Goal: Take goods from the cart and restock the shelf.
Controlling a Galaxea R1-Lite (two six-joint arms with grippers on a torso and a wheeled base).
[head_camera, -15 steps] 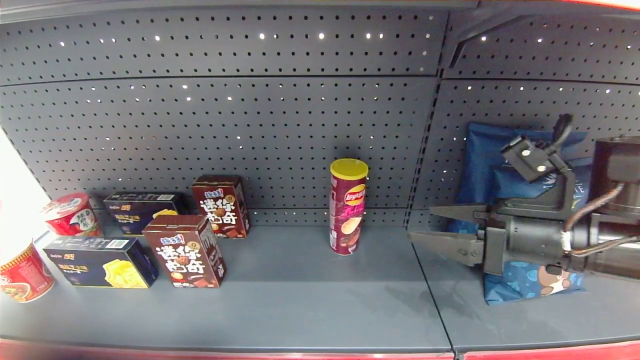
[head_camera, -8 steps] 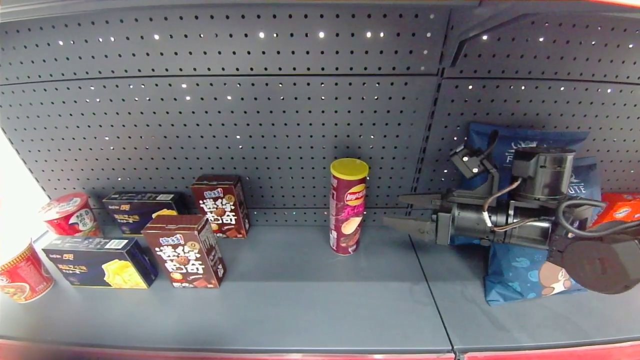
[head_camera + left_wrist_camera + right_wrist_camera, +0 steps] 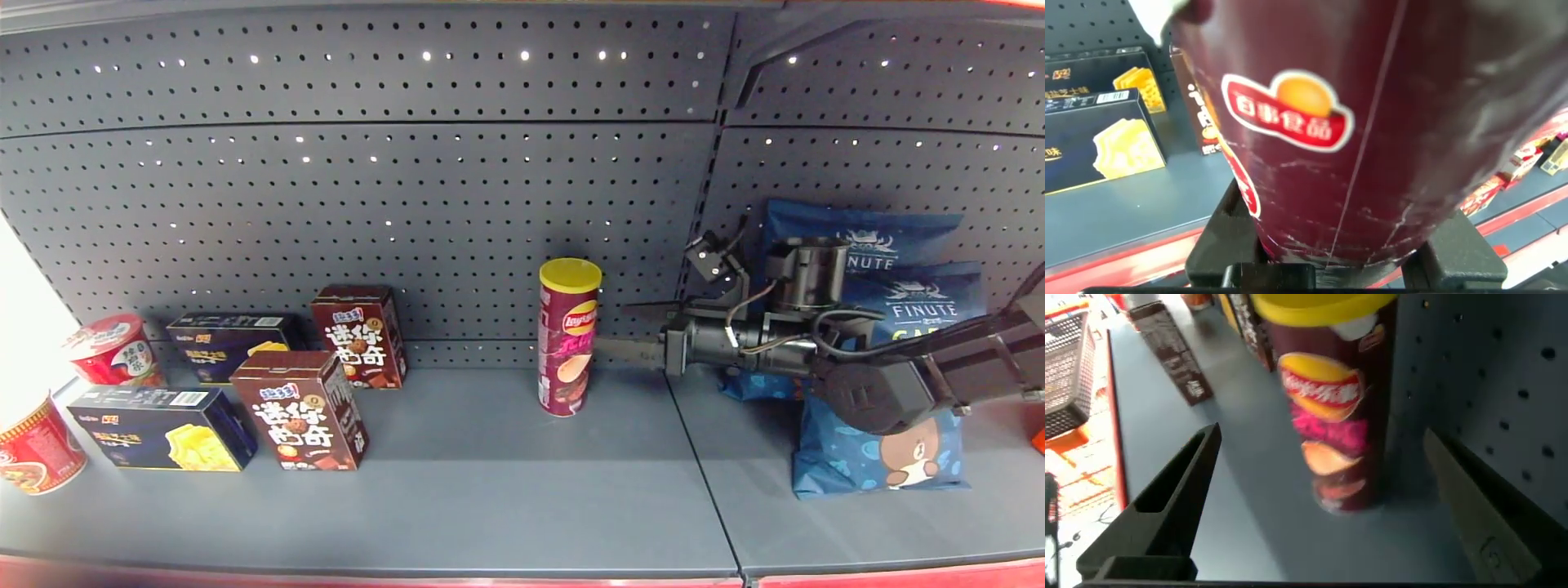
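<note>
Card in glossy maroon print makes up the standing can (image 3: 569,336), a tall cylinder closed by a flat yellow plastic lid. It is set upright near the back of the shelf (image 3: 490,498), a smooth grey metal board backed by a pegboard (image 3: 367,204) pierced with rows of round holes. Well to its left, square-edged brown boxes (image 3: 302,408) and flatter dark blue boxes (image 3: 163,429) are ranged beside two red tapered cups (image 3: 114,351). To its right, soft crinkled blue bags (image 3: 882,465) are leaned against the back panel.

The bags are partly covered by the right arm, and the nearer cup is cut off by the frame edge. In the left wrist view a held can (image 3: 1372,122) of the same maroon card, faintly scuffed, is seen so close that its ends are cut off. The left gripper (image 3: 1290,278) is mostly hidden beneath it. Only black parts are seen at either side of the can, which is clamped by the jaws.

The right gripper (image 3: 624,331), black and wedge-fingered, is held level at mid-height of the standing can, from its right. Its jaws are spread wide. In the right wrist view the can is framed between the two fingers, with a gap at each side. Whether a tip touches the can cannot be told.
</note>
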